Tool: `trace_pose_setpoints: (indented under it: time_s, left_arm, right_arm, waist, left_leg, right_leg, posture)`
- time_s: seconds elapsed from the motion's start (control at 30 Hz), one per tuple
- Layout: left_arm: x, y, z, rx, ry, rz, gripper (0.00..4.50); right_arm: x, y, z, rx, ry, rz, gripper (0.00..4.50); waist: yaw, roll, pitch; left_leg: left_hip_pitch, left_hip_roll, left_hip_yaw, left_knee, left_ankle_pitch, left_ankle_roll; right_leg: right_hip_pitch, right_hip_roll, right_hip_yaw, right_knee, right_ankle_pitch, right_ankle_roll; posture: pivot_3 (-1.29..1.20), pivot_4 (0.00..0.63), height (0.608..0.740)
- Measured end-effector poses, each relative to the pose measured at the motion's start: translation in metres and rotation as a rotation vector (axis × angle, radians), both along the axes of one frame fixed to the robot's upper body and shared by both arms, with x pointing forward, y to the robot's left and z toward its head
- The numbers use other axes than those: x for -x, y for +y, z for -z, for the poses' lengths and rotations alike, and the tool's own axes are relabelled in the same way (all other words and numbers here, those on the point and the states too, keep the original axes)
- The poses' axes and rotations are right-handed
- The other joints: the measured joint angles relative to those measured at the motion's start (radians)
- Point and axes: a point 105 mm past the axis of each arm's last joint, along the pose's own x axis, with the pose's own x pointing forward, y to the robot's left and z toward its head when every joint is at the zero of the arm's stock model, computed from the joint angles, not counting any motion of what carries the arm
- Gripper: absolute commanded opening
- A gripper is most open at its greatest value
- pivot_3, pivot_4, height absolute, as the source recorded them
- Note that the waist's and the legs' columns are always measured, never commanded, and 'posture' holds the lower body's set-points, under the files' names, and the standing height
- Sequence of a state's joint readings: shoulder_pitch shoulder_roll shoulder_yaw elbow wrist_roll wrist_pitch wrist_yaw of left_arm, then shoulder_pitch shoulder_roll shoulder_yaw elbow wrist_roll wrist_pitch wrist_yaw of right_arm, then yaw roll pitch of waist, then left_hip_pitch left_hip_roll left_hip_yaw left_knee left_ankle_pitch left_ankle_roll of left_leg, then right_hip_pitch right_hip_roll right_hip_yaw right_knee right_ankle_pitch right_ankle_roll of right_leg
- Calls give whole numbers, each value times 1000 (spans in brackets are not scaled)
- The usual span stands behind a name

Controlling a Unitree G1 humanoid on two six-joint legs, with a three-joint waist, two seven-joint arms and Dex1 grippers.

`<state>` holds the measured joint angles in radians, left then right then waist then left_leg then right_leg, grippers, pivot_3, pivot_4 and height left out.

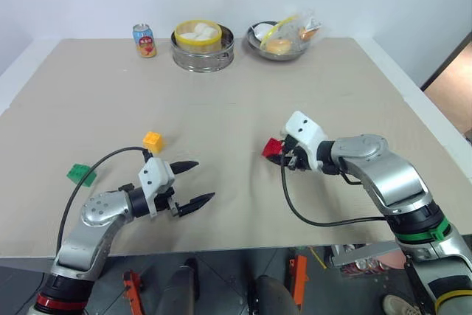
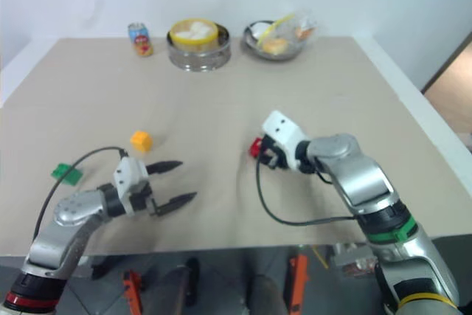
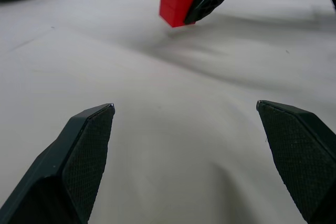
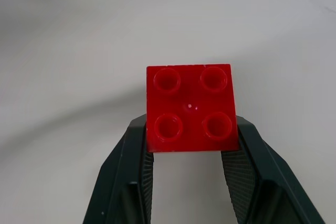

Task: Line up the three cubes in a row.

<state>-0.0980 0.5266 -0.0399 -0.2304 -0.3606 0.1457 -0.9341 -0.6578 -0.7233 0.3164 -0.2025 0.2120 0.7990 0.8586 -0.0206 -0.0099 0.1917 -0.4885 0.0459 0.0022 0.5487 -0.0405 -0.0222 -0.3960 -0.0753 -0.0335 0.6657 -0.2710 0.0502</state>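
The red cube (image 1: pixel 272 147) hangs just above the table near its middle, clamped between the fingers of my right gripper (image 1: pixel 281 154); the right wrist view shows its four studs (image 4: pixel 190 107) facing the camera. The yellow-orange cube (image 1: pixel 153 141) rests on the table to the left. Farther left and nearer to me lies the green cube (image 1: pixel 81 175). My left gripper (image 1: pixel 193 184) hovers open over the near left part of the table, just in front of the yellow-orange cube, its black fingers (image 3: pixel 79 150) pointing toward the red cube (image 3: pixel 178 1).
Along the far edge of the table (image 1: pixel 236 94) stand a soda can (image 1: pixel 144 40), a steamer with white buns (image 1: pixel 202 46) and a metal bowl of food (image 1: pixel 280 39). Black cables trail from both wrists. Bare table lies between the two grippers.
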Motion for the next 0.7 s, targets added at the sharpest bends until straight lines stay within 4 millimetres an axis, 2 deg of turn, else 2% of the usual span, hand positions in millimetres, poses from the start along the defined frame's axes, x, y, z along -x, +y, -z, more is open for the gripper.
trace_pose_setpoints:
  time_s: [0.1,0.2,0.4,0.43,0.7]
  left_arm:
    - [5,-1,2,9,19,37,4500]
    - [7,-1,1,13,34,63,4500]
    - [8,3,1,-10,34,73,4500]
    - [8,4,1,-12,32,71,4500]
    - [7,5,0,-9,26,50,4500]
  right_arm:
    - [10,18,2,28,42,-192,1247]
    - [11,28,-5,76,26,-337,1247]
    - [4,33,2,146,59,-471,1247]
    - [4,34,3,158,67,-492,1247]
    - [0,38,8,208,73,-590,1247]
  waist:
    - [0,0,0]
    - [-1,0,0]
    - [0,0,0]
    - [0,0,0]
    - [0,0,0]
  left_leg:
    - [0,0,1,0,0,0]
    - [0,1,2,0,0,0]
    - [-2,1,4,0,0,0]
    - [-3,1,4,0,0,0]
    - [-4,2,5,1,-1,-1]
  right_leg:
    - [-2,0,0,0,1,1]
    - [-2,1,0,0,2,1]
    - [-6,0,0,0,4,1]
    - [-6,0,0,0,7,-4]
    - [-7,2,0,0,8,-3]
  posture:
    - [0,150,740]
    - [0,150,740]
    - [0,150,740]
    - [0,150,740]
    - [0,150,740]
